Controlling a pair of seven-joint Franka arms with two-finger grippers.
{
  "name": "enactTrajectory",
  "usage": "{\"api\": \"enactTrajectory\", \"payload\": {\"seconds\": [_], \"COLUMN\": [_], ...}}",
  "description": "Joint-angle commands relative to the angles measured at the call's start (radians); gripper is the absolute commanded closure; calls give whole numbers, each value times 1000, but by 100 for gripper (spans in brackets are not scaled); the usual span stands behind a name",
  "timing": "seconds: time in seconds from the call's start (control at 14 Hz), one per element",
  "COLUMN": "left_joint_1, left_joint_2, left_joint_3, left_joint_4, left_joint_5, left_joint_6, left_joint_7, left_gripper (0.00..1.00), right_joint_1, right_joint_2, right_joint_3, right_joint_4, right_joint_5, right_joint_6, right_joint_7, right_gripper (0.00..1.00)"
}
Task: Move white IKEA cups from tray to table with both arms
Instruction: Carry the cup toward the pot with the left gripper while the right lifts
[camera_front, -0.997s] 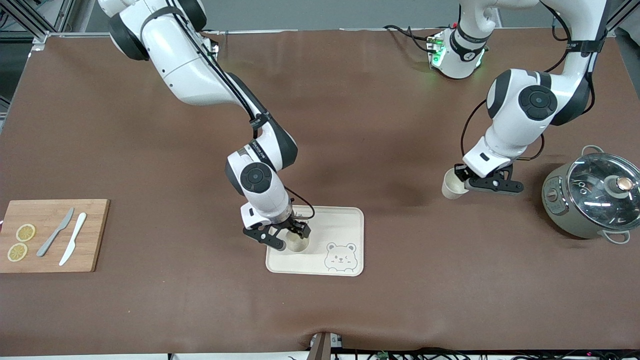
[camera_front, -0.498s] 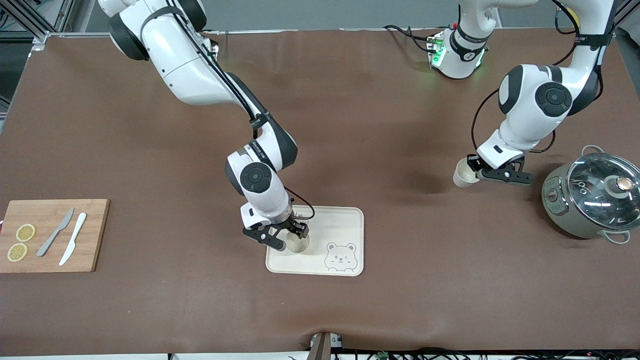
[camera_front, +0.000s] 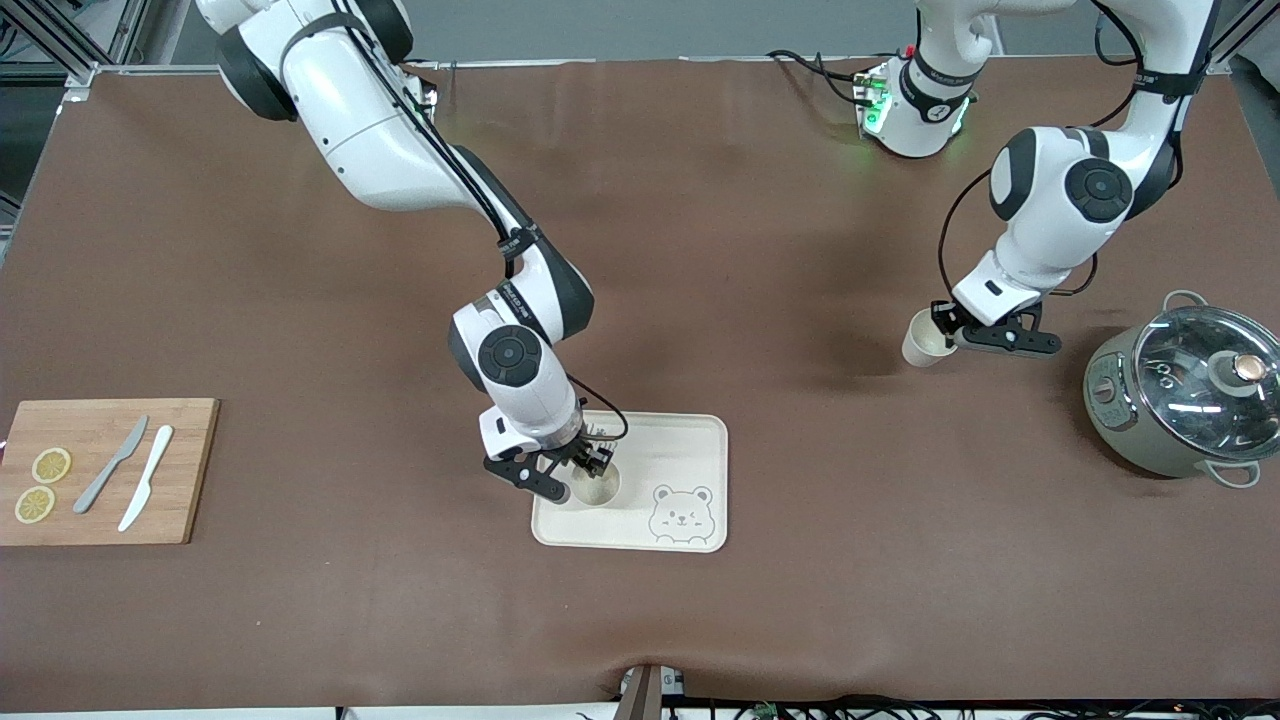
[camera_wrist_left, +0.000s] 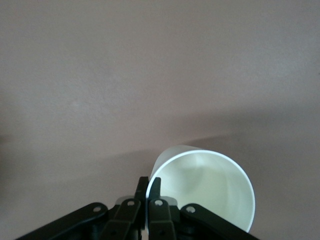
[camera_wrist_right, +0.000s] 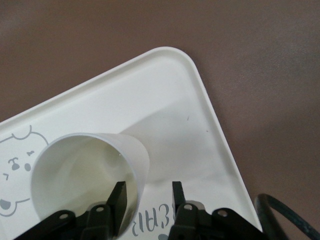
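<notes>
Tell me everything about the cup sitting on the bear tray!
The cup is small, plain and creamy white with no handle, maybe plastic. It stands upright and empty on the bear tray, beside the bear drawing. The right tool is at its rim, fingers apart, one inside and one outside.

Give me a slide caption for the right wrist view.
Right pincer open astride the white cup's rim on the bear tray.
</notes>
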Motion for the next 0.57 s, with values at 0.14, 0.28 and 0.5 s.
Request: {"api": "enactTrajectory", "payload": {"seconds": [0.14,0.28,0.5], "left_joint_1": [70,109,168], "left_joint_2": [-5,11,49], "left_joint_3": [-7,-7,-4], "left_joint_4": [-43,-40,-21], "left_joint_5": [-271,-290,-290], "left_joint_6": [46,50,53], "left_joint_7": [311,381,477], "left_gripper": [100,100,100], "right_joint_1": [1,0,-2], "right_joint_2": [11,11,11], "right_joint_3": [-1,-1,-1], "right_joint_4": [22,22,26], "right_joint_5": [1,1,1], "right_joint_6": [0,0,0], "right_joint_7": [8,6,3], "right_gripper": [85,95,100]}}
